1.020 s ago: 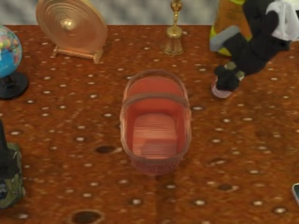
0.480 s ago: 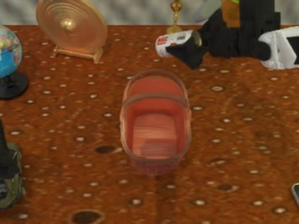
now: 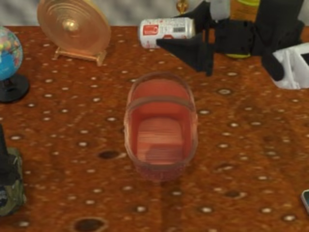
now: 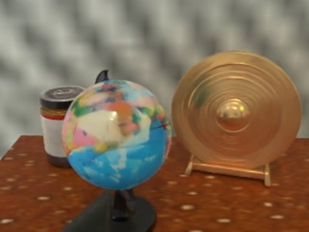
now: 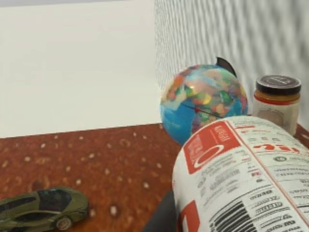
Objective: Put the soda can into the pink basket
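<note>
Right hand closed on can, held lying sideways, high over far edge of desk, beyond basket's far rim and roughly in line with it. Fingers black, clamped near can's right end; most of can sticking out leftward. Right wrist view: can filling near corner, label and barcode readable, grip point itself hidden.

Left hand barely in view, only dark fingertip showing; arm parked at left edge near globe.

Step in hand, by judgement: carry to basket. To do well:
- Bring can toward near side until over basket's open floor, nearward of handle.
- Keep clear of handle arch; enter on near side, not over it.
- Lower before release; can lying sideways likely to roll, ribbed floor should help hold it.
- Align can's length along basket's long axis for fit.
- Watch gold disc and orange bottle nearby during swing.

Basket empty, upright, mid desk.
</note>
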